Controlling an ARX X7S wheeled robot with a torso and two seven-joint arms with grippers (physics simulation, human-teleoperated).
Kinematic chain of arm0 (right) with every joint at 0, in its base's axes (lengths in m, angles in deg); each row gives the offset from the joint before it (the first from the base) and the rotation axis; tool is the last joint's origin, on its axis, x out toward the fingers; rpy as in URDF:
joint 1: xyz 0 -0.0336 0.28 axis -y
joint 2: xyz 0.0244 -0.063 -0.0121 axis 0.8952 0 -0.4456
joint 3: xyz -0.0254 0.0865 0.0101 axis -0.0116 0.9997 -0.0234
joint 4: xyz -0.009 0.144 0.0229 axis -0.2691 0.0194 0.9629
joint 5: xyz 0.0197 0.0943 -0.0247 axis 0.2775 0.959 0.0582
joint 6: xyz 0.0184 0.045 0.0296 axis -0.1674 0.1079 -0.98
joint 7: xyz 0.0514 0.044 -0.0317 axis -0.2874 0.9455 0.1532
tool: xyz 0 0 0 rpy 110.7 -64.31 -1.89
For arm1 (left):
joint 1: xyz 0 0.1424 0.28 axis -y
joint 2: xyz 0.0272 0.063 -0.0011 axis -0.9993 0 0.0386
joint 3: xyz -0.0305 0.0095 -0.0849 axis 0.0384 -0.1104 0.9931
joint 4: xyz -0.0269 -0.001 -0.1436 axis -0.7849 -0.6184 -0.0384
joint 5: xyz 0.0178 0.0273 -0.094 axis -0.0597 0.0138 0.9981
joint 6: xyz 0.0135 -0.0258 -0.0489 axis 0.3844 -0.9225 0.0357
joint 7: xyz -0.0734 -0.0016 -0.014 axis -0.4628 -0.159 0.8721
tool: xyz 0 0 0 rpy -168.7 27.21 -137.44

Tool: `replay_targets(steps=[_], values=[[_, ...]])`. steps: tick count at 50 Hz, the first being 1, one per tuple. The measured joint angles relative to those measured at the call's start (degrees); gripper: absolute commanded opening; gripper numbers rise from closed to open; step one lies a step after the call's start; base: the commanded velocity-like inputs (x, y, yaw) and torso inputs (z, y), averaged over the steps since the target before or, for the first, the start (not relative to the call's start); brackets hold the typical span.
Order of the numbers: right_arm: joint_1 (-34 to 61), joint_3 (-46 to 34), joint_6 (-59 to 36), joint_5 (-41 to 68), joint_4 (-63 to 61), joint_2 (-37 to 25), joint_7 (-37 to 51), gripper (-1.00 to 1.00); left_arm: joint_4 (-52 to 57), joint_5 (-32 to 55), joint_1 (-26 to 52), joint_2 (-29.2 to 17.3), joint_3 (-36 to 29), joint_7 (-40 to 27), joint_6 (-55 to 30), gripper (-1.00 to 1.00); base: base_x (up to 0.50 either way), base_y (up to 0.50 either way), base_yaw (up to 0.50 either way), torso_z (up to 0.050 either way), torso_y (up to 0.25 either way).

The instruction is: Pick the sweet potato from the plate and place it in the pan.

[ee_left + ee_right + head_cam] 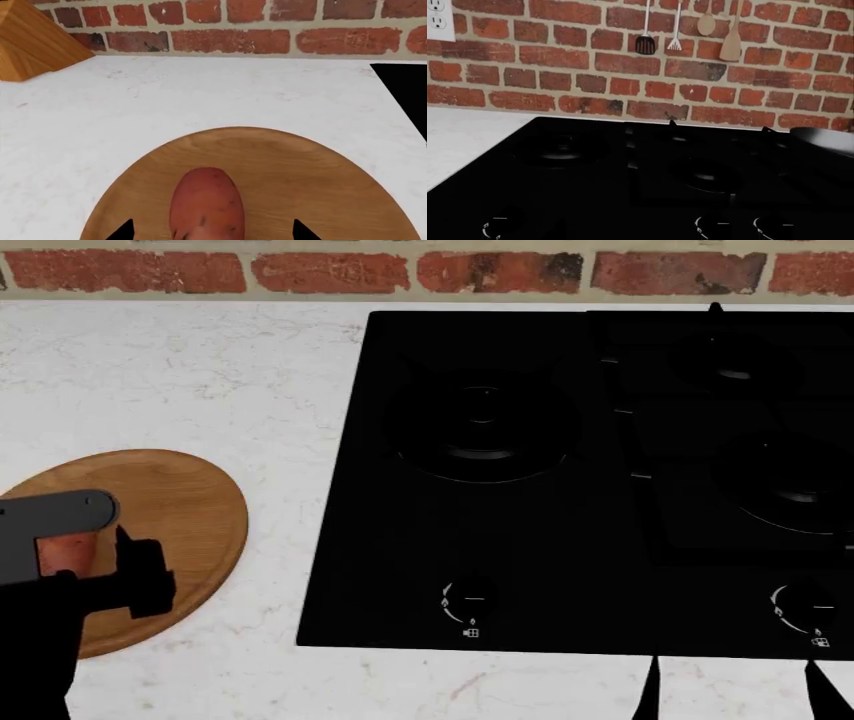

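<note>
White counter (100, 115), brick wall behind; no legible text. Sweet potato (205, 205) on plate (300, 175), btwn open left gripper (213, 232) fingertips. Right gripper (731, 690): state unclear.

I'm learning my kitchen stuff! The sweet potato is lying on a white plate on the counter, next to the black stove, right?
Almost. The plate is not white; it is a light-brown wooden disc, as the left wrist view shows. The sweet potato does lie on it, on the white counter beside the black stove.
</note>
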Motion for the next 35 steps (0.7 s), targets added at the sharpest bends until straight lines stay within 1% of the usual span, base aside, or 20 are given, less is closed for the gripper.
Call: replay_targets(steps=[17,31,32,35], values=[[-0.7,0.0,0.3,0.2,-0.1,-0.1,0.4,1.00,-8.2,-2.5,2.5,0.8,-2.3,1.7,4.2,1.00,0.00,0.00,0.00,0.000,0.000],[-1.3,0.1,0.5,0.6,-0.3,-0.3,0.6,1.00,-10.7,-3.2,3.1,1.0,-2.7,1.2,5.4,1.00,0.00,0.00,0.00,0.000,0.000],[-1.3,0.1,0.6,0.6,-0.3,-0.3,0.6,1.00,-10.7,-3.3,3.2,1.0,-2.7,1.2,5.5,-1.00,0.00,0.00,0.00,0.000,0.000],[-1.4,0.1,0.7,0.6,-0.2,-0.3,0.6,1.00,-10.6,-4.1,3.4,0.9,-2.7,1.2,5.5,-1.00,0.00,0.00,0.00,0.000,0.000]])
